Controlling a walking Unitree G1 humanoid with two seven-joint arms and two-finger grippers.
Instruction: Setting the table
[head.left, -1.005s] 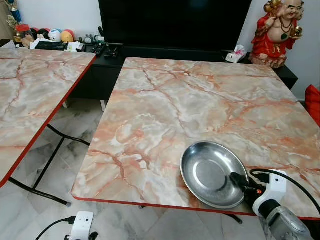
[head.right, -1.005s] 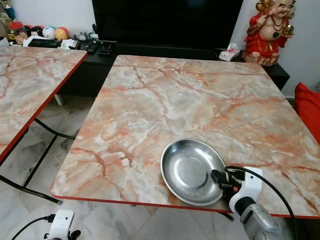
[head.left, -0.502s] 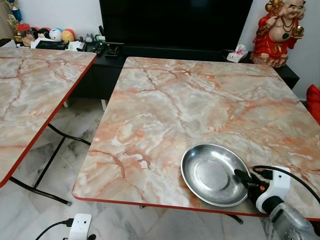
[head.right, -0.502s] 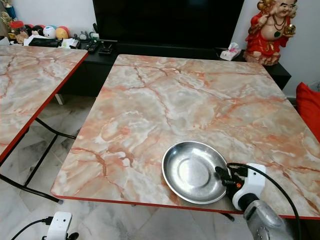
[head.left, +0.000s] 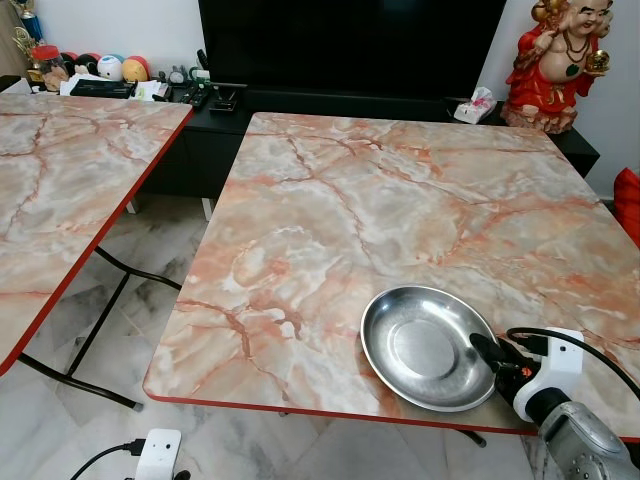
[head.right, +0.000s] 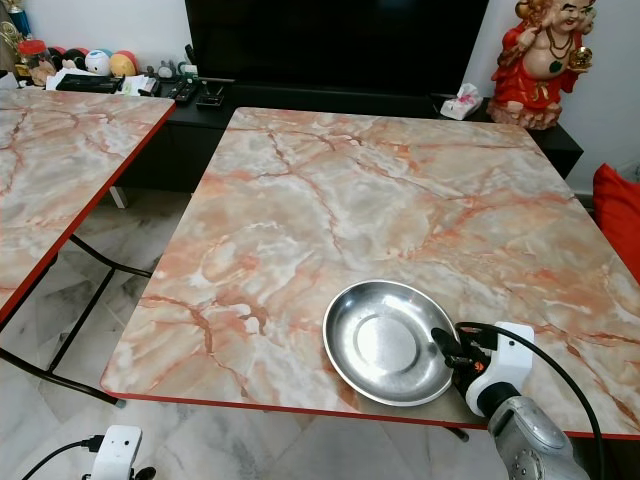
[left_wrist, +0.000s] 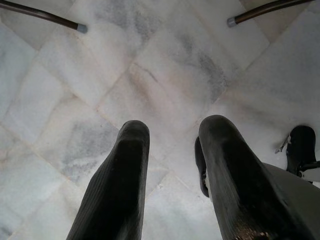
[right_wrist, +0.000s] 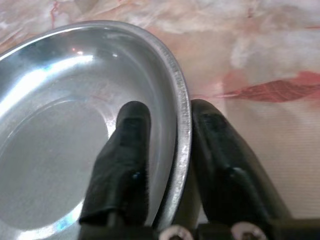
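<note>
The right claw (right_wrist: 167, 150) stands open around the rim of the steel plate (head.left: 425, 345), with one black finger (right_wrist: 125, 150) inside the bowl and the other outside. The plate is round and shallow, of shiny smooth metal, and it rests on the marble-patterned counter (head.left: 380, 200) near the front edge with the red trim. It lies just ahead of the claw and toward the robot's left, so the right arm is the near one. The left claw (left_wrist: 172, 150) hangs spread over the pale tiled floor (left_wrist: 150, 65), holding nothing.
</note>
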